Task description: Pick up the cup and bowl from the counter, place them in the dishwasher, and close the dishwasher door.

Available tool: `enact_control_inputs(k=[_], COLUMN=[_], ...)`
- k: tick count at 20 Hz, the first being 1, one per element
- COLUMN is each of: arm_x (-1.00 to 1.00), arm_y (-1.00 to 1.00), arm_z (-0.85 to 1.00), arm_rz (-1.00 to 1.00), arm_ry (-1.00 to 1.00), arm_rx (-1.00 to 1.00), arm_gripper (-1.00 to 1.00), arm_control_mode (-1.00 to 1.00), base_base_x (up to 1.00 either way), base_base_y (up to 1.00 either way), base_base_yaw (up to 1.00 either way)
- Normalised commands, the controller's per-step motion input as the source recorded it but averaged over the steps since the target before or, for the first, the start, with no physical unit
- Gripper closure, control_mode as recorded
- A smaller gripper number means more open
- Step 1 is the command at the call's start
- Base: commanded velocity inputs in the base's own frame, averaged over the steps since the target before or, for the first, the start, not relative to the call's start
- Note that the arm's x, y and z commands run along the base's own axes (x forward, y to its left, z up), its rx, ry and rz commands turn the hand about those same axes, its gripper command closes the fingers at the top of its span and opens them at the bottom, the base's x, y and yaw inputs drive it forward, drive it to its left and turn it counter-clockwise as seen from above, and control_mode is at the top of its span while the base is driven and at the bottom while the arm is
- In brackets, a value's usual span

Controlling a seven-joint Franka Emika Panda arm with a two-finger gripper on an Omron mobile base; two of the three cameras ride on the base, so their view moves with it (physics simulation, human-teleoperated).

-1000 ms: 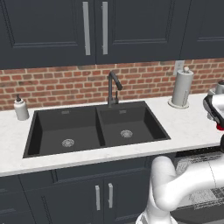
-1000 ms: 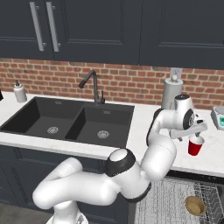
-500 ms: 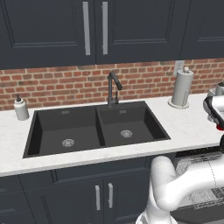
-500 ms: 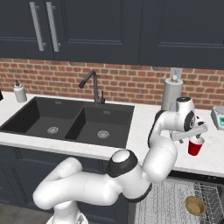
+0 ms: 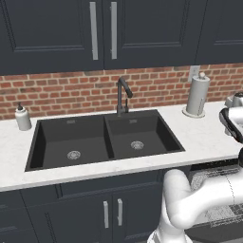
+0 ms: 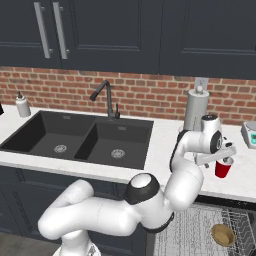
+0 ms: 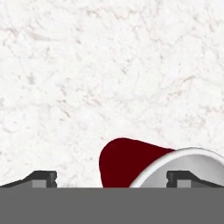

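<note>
Along the brick wall I see one counter (image 6: 165, 142), white and speckled, with one black sink (image 6: 80, 137) of two basins sunk into it and a single faucet (image 6: 106, 97) behind the divider. The counter's front edge runs across both base views; between the sink's right rim and the paper-towel roll (image 6: 195, 109) lies a bare stretch of stone, and more bare stone sits in front of the roll toward the edge. Below that edge, at the right, the dishwasher (image 6: 210, 232) stands open with one wire rack pulled out, and I count one bowl (image 6: 223, 234) lying in it, tan and shallow. To the left of the dishwasher are dark cabinets (image 5: 111, 213) with two vertical handles. One soap bottle (image 5: 22, 117) stands at the far left of the counter, well apart from everything else. A grey-and-teal device (image 6: 249, 134) sits at the right border of the right base view.

My arm reaches over the right end of the counter. The gripper (image 6: 224, 152) hangs just above the one cup (image 6: 222, 168), red, upright on the counter near its front edge. In the hand view the fingertips (image 7: 43, 178) stand spread wide, with the cup's pale rim overlapping the right tip, and I have nothing in my grasp.
</note>
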Motion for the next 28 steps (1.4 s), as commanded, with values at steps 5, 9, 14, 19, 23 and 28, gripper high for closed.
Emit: enact_control_inputs(k=[5,9,14,19,23,28], arm_x=[0.00,0.00,0.00,-0.25,-0.91,-1.00], arm_y=[0.00,0.00,-0.01,-0.01,0.03,0.45], arm_z=[-0.07,-0.01,0.00,0.13,0.65,0.34], arm_rz=[0.01,0.01,0.00,0.00,-0.01,-0.01], arm_ry=[0.02,0.00,0.02,0.01,-0.01,0.00], arm_rx=[0.00,0.00,0.00,0.05,0.03,0.00], arm_gripper=[1.00,1.00,1.00,1.00,1.00,1.00], arm_control_mode=[-1.00,-1.00,-1.00,-1.00,-1.00,-1.00], base_base_x=[0.00,0.00,0.00,0.00,0.00,0.00], base_base_y=[0.00,0.00,0.00,0.00,0.00,0.00], base_base_yaw=[0.00,0.00,0.00,0.00,0.00,0.00])
